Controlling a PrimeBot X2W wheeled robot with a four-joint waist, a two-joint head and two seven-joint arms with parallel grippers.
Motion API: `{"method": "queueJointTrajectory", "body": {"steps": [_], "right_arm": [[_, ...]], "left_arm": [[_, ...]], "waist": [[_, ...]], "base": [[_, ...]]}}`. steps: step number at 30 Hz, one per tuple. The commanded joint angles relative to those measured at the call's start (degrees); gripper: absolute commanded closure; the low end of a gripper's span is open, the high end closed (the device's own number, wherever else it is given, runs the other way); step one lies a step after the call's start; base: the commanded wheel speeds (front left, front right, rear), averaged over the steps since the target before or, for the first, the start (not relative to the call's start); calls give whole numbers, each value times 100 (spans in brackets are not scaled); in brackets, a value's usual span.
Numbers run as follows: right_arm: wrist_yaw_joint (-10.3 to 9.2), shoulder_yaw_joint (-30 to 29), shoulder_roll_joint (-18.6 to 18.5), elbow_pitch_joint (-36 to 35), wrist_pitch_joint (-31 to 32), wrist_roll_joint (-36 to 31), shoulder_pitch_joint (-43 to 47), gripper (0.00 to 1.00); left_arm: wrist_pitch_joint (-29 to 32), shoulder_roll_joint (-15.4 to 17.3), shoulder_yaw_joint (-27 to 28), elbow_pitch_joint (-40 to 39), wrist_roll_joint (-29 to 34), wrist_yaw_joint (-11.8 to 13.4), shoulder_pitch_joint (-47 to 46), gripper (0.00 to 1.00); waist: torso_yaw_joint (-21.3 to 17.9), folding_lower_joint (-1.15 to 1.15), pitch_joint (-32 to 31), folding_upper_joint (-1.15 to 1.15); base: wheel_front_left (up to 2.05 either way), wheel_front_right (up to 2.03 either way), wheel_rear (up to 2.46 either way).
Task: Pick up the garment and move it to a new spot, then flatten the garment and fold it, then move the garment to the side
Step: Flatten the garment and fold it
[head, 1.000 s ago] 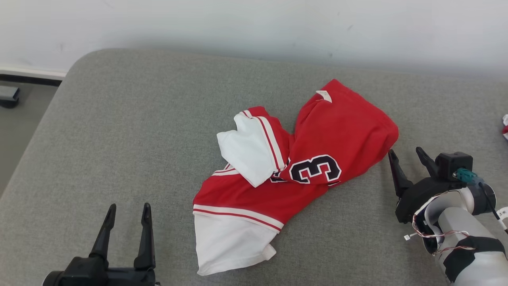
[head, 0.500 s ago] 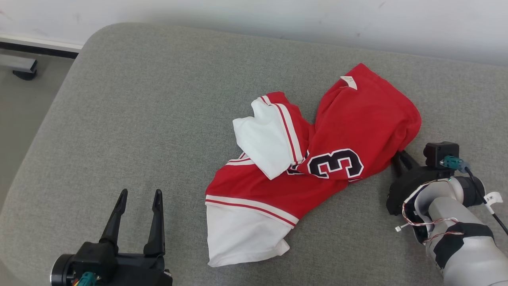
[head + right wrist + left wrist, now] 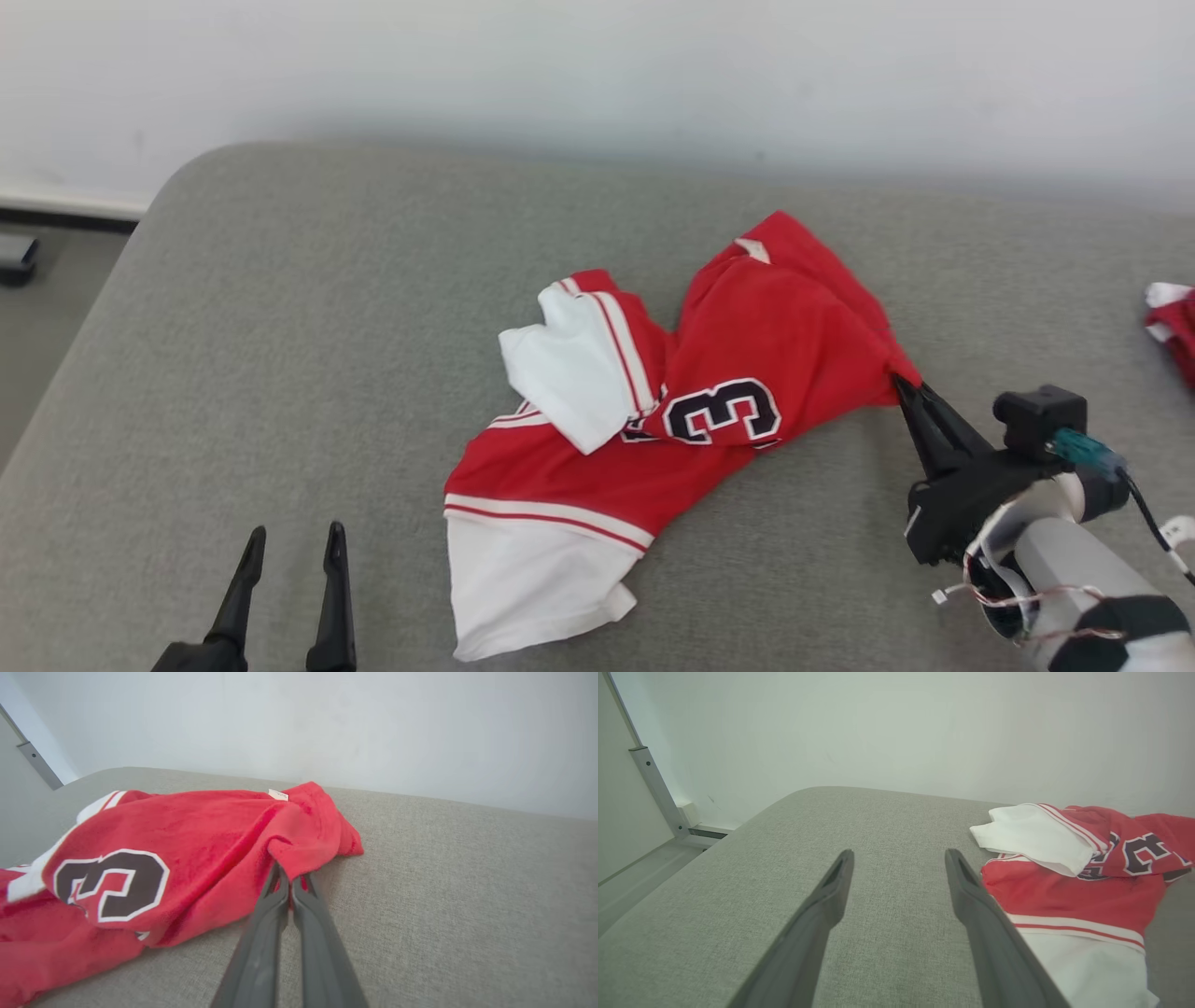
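Observation:
The garment (image 3: 747, 336) is a red and white jersey with a dark number 3, lying crumpled on the grey cushioned surface (image 3: 327, 308). My right gripper (image 3: 904, 385) is shut on the garment's right red edge, which bunches to a point at the fingertips. In the right wrist view the two dark fingers (image 3: 261, 942) meet under a fold of the garment (image 3: 196, 826), at the gripper (image 3: 290, 877). My left gripper (image 3: 291, 537) stands open at the lower left, apart from the cloth. In the left wrist view that gripper (image 3: 899, 856) holds nothing, and the garment (image 3: 1069, 891) lies to its right.
A second red and white piece of cloth (image 3: 1174, 322) lies at the far right edge. The grey surface ends at a rounded corner at the back left, with floor (image 3: 37, 308) beyond it. A pale wall (image 3: 597, 75) runs behind.
My right gripper went from open beside the garment to shut on its right edge, and that edge is now pulled into a point. The head camera has shifted. The left gripper stays open.

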Motion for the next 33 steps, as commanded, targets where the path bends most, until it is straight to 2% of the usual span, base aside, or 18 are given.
{"method": "queueJointTrajectory", "body": {"steps": [1, 6, 11, 17, 20, 26, 33], "right_arm": [[-16, -1, -100, -231, -21, 103, 197, 100], [-17, -153, -511, -1533, 326, 237, 942, 100], [-16, -820, -674, -3111, 985, 211, 1814, 100], [-16, -2016, -391, -5251, 2147, -52, 2836, 100], [-17, -2547, -37, -6291, 2854, -263, 3226, 100], [-16, -2689, 274, -6648, 3299, -429, 3369, 100], [-16, -2519, 188, -6000, 3257, -556, 2679, 100]], "left_arm": [[-18, 5, 34, -27, 38, 9, 121, 0], [-17, -2, 171, -83, 38, 9, 356, 0], [-18, -13, 283, -142, 46, 9, 512, 0], [-18, -22, 285, -205, 60, 9, 555, 0], [-17, -25, 234, -216, 56, 9, 454, 0], [-17, -26, 110, -168, 20, 9, 364, 0], [-17, -28, 21, -135, -18, 9, 301, 0]], "waist": [[-459, 0, -437, 0], [-758, 0, -592, 0], [-994, 0, -655, 0], [-1074, 0, -657, 0], [-1021, 0, -604, 0], [-819, 0, -555, 0], [-577, 0, -501, 0]], "base": [[0, 0, 0], [0, 0, 0], [0, 0, 0], [0, 0, 0], [0, 0, 0], [0, 0, 0], [0, 0, 0]]}}
